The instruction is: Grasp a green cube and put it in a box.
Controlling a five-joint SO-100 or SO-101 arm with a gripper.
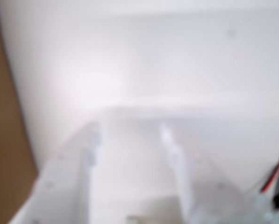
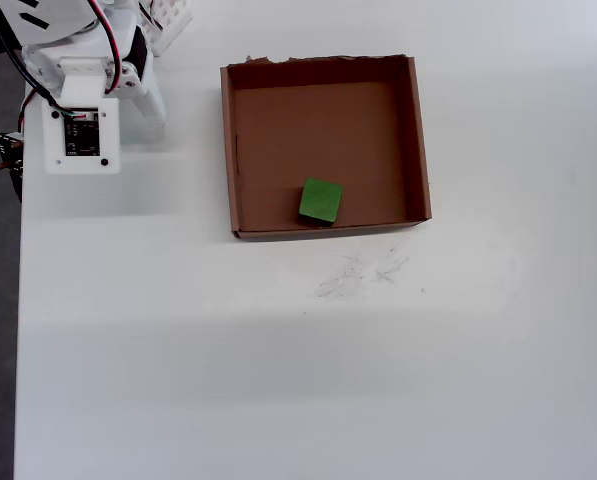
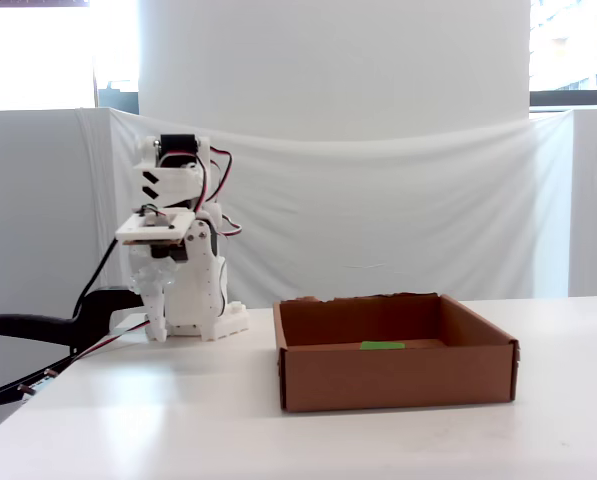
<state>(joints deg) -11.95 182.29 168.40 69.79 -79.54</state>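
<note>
The green cube [image 2: 321, 200] lies inside the brown cardboard box [image 2: 418, 140], near its front wall; in the fixed view only the cube's top [image 3: 382, 346] shows over the box wall [image 3: 398, 375]. The arm is folded back at the table's left end, well away from the box. My gripper [image 3: 158, 325] points down at the table beside the arm's base and also shows in the overhead view [image 2: 148, 105]. In the blurred wrist view the gripper [image 1: 130, 128] has its two white fingers apart, with nothing between them.
The table's left edge [image 2: 18, 300] runs just beside the arm. A black clamp and cables [image 3: 38, 330] hang off that side. A white lattice piece [image 2: 168, 15] sits behind the arm. A brown strip [image 1: 3, 140] that I cannot identify fills the wrist view's left edge.
</note>
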